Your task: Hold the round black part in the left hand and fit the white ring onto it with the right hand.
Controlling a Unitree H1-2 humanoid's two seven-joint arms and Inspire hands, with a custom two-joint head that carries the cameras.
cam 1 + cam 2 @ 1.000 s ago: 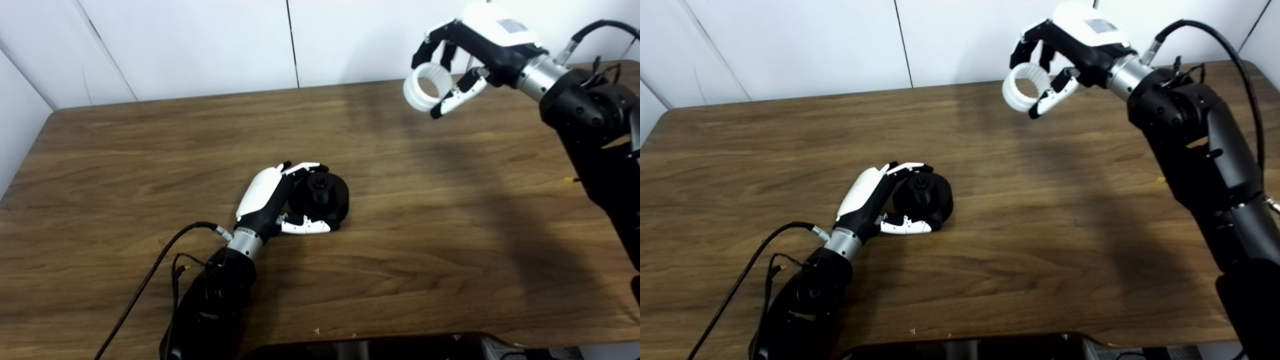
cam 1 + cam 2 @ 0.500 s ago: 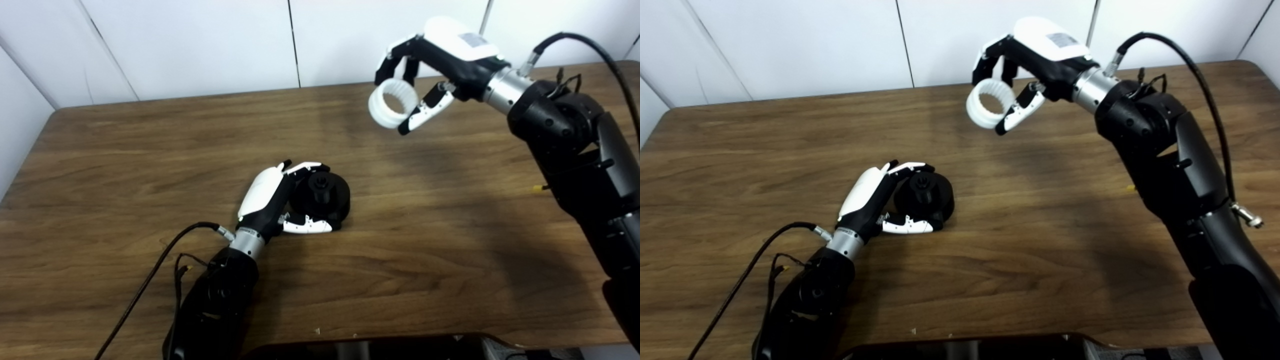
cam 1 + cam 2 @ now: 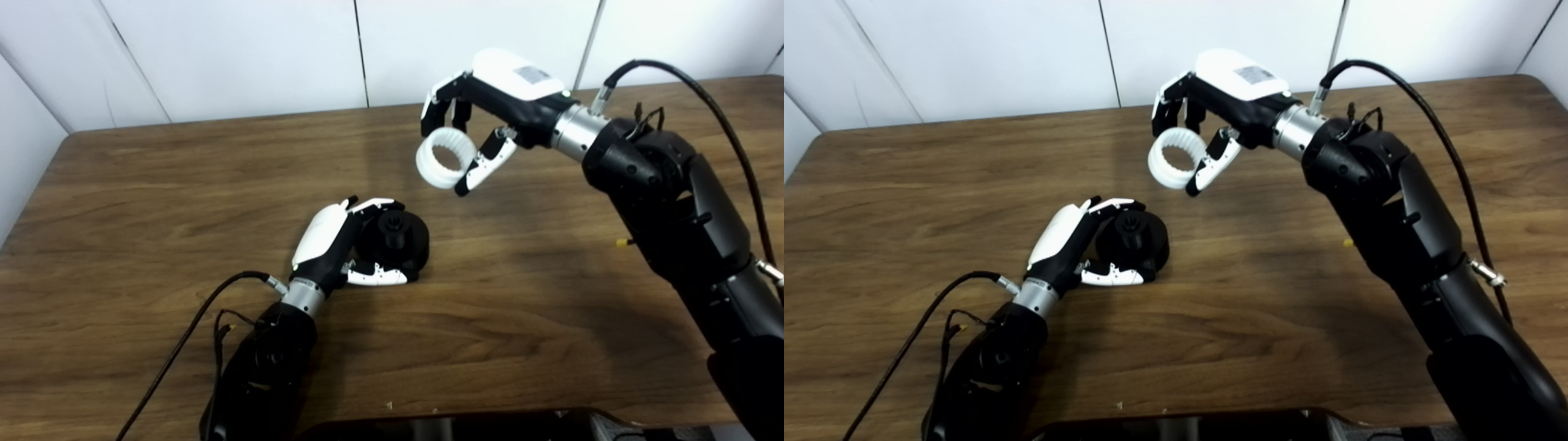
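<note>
Carried leftward and lower since a second ago, white toothed ring (image 3: 446, 158) pinched in right hand (image 3: 490, 101), now near round black part (image 3: 395, 243) clasped on table (image 3: 551, 294) by left hand (image 3: 334, 242); next: aligning over its hub, lowering.

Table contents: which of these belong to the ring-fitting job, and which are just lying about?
Part of the job:
- round black part, on the table, gripped by the left robot hand
- white ring, held in the air by the right robot hand

Just lying about:
- dark object at the near edge, too cut off to identify
</note>
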